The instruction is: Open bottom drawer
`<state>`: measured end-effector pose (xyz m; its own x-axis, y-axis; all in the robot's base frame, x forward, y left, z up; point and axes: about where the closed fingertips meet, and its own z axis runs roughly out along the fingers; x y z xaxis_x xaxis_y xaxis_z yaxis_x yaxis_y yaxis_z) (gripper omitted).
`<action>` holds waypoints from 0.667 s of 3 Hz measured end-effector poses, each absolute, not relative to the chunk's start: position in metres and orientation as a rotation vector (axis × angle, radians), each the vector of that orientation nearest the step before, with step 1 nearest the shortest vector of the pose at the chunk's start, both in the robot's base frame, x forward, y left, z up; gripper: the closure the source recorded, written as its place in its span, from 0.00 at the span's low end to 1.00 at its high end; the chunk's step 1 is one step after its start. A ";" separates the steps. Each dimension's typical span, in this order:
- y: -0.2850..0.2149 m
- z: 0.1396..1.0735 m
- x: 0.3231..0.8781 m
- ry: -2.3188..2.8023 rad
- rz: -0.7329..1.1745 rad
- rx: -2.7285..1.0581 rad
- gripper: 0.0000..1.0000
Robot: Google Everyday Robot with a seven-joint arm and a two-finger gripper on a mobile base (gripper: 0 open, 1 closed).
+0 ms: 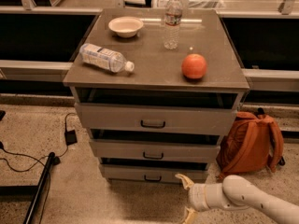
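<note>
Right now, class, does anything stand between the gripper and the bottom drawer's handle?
Nothing visible does. The gripper, fingers open, sits low and just right of the bottom drawer and its handle, with open space between. The orange backpack is off to the right.

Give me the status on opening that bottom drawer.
Done: nothing on the drawer itself; the bottom drawer looks shut. In hand: the gripper hovers low in front of the cabinet, just right of the handle, fingers open and not yet around it. Left: line up with the handle, close on it and pull the drawer out.
</note>
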<state>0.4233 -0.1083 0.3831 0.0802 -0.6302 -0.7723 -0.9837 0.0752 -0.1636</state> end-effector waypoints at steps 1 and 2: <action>-0.108 0.383 0.423 1.629 0.617 -1.634 0.00; -0.115 0.362 0.444 1.675 0.540 -1.641 0.00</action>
